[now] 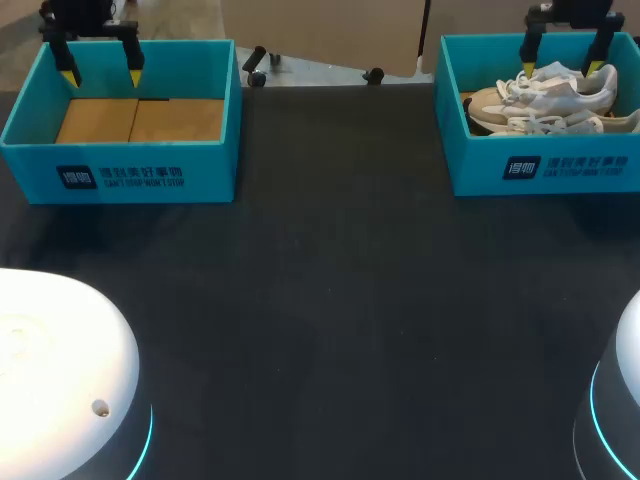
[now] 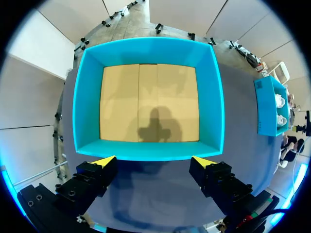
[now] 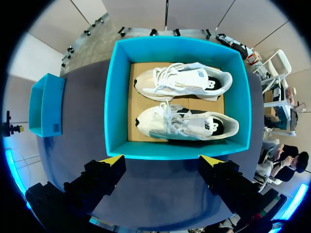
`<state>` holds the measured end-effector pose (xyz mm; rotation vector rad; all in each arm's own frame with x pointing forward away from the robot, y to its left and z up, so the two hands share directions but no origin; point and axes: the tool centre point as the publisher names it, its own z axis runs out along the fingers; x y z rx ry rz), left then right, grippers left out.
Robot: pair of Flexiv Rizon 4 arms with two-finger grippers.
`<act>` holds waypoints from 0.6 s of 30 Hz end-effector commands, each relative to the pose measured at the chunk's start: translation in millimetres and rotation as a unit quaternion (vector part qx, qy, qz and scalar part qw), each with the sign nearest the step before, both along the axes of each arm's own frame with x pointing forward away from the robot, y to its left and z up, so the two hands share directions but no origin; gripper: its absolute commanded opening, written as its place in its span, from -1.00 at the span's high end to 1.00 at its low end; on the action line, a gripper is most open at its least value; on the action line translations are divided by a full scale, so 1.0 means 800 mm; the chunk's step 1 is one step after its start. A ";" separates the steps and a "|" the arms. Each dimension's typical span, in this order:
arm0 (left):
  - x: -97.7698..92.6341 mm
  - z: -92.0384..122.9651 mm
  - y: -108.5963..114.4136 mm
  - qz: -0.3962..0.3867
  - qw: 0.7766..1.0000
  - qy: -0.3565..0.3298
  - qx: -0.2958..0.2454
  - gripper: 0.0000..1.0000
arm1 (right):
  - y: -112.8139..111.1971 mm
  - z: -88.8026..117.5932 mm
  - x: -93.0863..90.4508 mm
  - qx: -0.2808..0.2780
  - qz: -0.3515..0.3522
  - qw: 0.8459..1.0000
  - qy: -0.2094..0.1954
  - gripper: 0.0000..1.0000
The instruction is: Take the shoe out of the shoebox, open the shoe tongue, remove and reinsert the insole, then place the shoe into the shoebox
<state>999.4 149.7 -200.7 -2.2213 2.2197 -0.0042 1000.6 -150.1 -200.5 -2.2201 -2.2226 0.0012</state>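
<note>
Two white and beige shoes lie side by side in the teal shoebox [image 1: 545, 170] at the table's back right, one nearer the back wall [image 1: 545, 92], the other in front of it [image 1: 560, 122]. My right gripper [image 1: 562, 67] hangs open above them, holding nothing. In the right wrist view both shoes [image 3: 182, 80] [image 3: 187, 124] lie on the cardboard floor of the box [image 3: 116, 97], ahead of the open gripper [image 3: 160, 159]. My left gripper [image 1: 100, 68] hangs open over a second teal box [image 1: 120, 175] at the back left, which holds only its cardboard floor [image 2: 148, 102].
The black tabletop [image 1: 330, 300] stretches between and in front of the two boxes. My arms' white bases [image 1: 60, 370] [image 1: 620, 400] sit at the near corners. In the left wrist view the open gripper [image 2: 154, 161] is over the empty box's near wall [image 2: 87, 107].
</note>
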 end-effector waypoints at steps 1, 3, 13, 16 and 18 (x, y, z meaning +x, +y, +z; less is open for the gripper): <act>0.000 0.000 0.000 0.000 1.000 0.000 0.000 -1.00 | 0.000 0.000 0.000 0.000 0.000 1.000 0.000 -1.00; 0.000 0.000 0.000 0.000 1.000 0.000 0.000 -1.00 | -0.006 0.000 0.002 -0.004 -0.004 1.000 -0.005 -1.00; 0.000 0.000 0.000 0.000 1.000 0.000 0.000 -1.00 | -0.089 -0.015 0.014 -0.033 -0.085 0.994 -0.056 -1.00; 0.000 0.000 0.000 0.000 1.000 0.000 0.000 -1.00 | -0.108 -0.026 0.016 -0.046 -0.102 0.992 -0.057 -1.00; 0.000 0.000 0.000 0.000 1.000 0.000 0.000 -1.00 | -0.118 -0.032 0.016 -0.049 -0.108 0.991 -0.060 -1.00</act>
